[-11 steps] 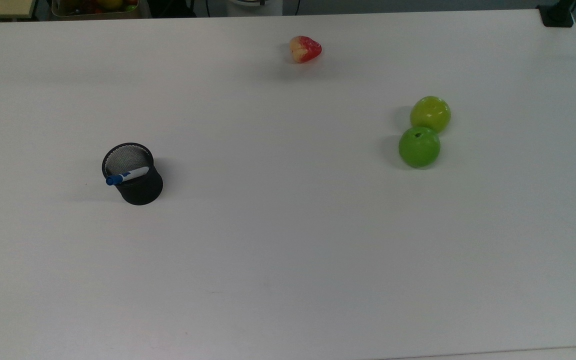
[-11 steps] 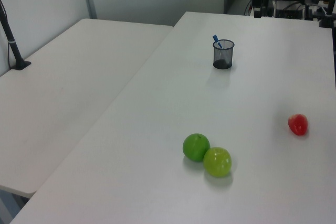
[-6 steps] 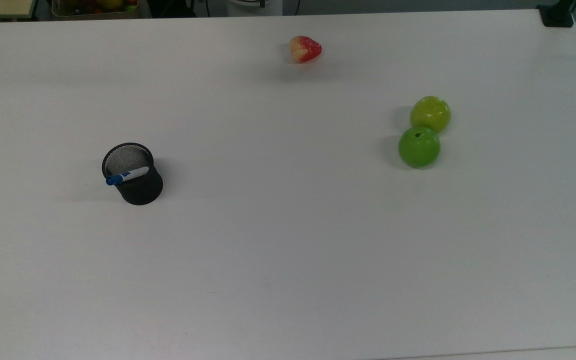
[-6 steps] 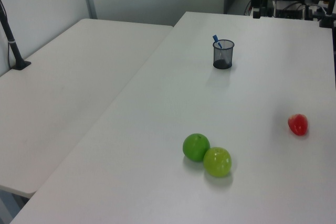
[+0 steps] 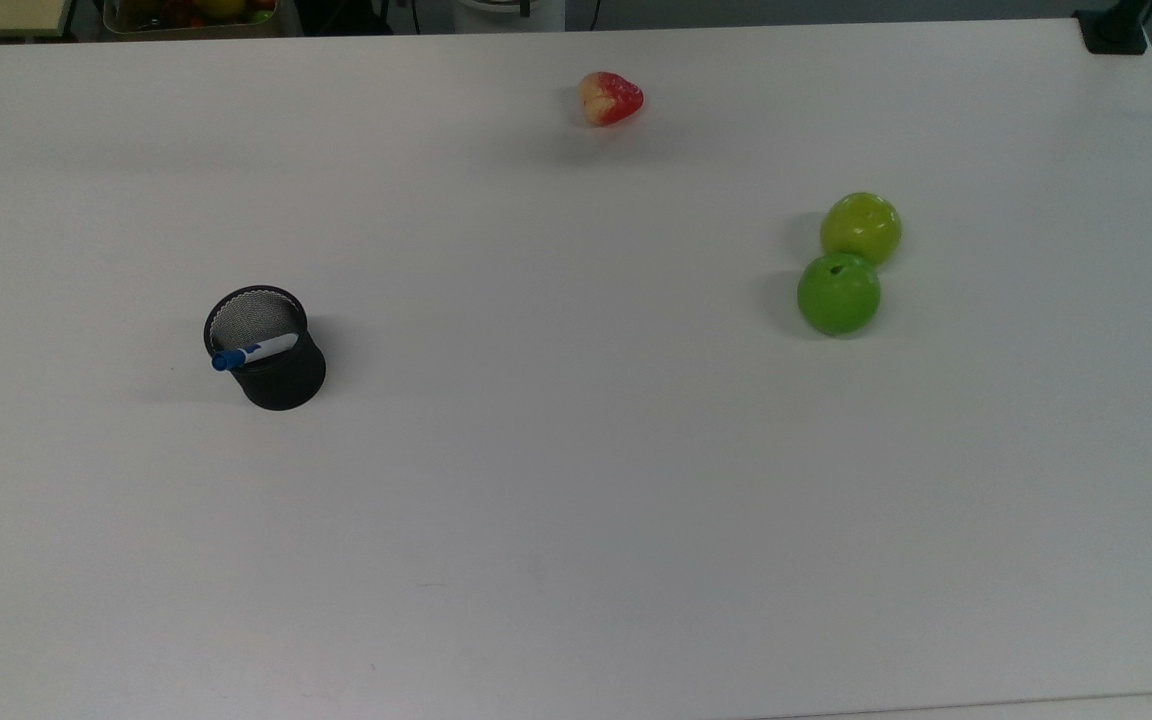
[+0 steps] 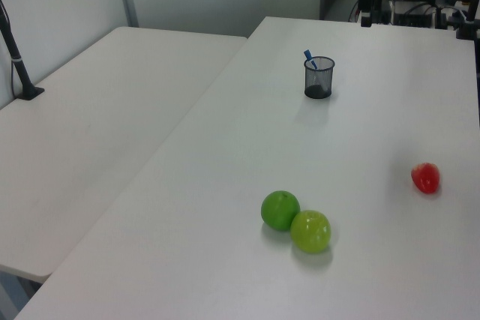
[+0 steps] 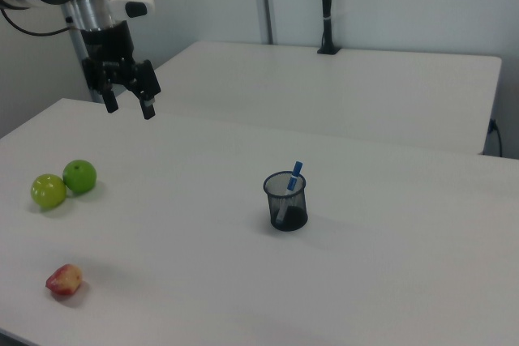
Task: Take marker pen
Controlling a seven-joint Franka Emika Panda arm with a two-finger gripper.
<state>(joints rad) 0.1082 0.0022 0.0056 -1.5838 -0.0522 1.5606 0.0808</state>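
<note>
The marker pen (image 5: pixel 254 352) (image 6: pixel 308 57) (image 7: pixel 292 178) is slim and white-barrelled with a blue cap. It stands tilted inside the mesh cup (image 5: pixel 271 362) (image 6: pixel 319 78) (image 7: pixel 285 201), leaning on the rim, cap end poking up above it.

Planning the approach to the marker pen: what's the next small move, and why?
Probably carry the hand across toward the black mesh cup, stopping above its rim. In the right view the hand hangs open in the air, far off on the right view's left, while the marker pen leans in the cup with its blue cap sticking out above the rim.
</note>
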